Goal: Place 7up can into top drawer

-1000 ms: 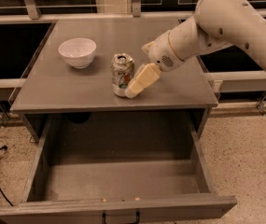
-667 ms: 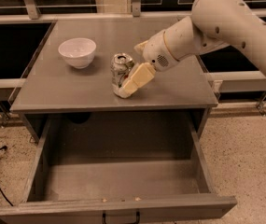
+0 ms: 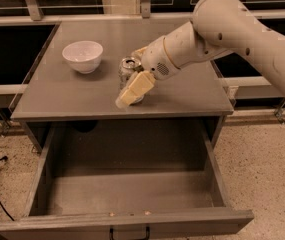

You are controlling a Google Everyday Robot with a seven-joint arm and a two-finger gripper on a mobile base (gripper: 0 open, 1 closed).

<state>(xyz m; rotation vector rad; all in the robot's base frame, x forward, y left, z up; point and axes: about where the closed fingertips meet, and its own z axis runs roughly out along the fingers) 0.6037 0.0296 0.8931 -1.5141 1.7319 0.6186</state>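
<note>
Down low over the grey cabinet top with the pincer, right at the 7up can — open, not gripping it. Can upright on the top, near the front edge. Off to one side, a white bowl. Below and in front, the top drawer pulled wide open — speckled floor around.

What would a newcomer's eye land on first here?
The big white arm reaches in from the right, its claw open at the 7up can on the grey table. Below, the top drawer is pulled wide open and empty. A white bowl sits back left.
</note>
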